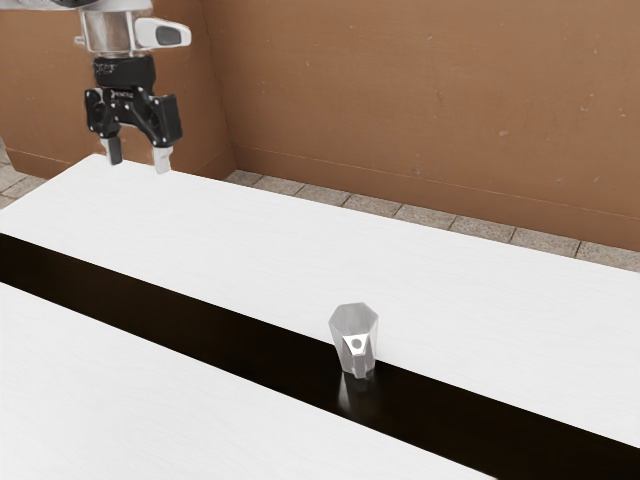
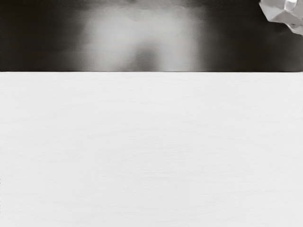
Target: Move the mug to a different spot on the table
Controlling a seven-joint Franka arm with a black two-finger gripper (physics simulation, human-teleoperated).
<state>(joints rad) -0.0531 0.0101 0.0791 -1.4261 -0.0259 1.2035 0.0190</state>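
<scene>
So the big white table has a glossy black stripe across it. The black two-finger gripper hangs high over the far edge, fingers spread and empty, probably ready to drop over the small faceted silvery mug, which stands upright on that stripe, well apart.

The mug is cut by the wrist view's edge, a few pale facets showing. A blurred sheen (shape unreadable) lies on the dark strip. In the exterior view the arm is cut off by the top edge.
</scene>
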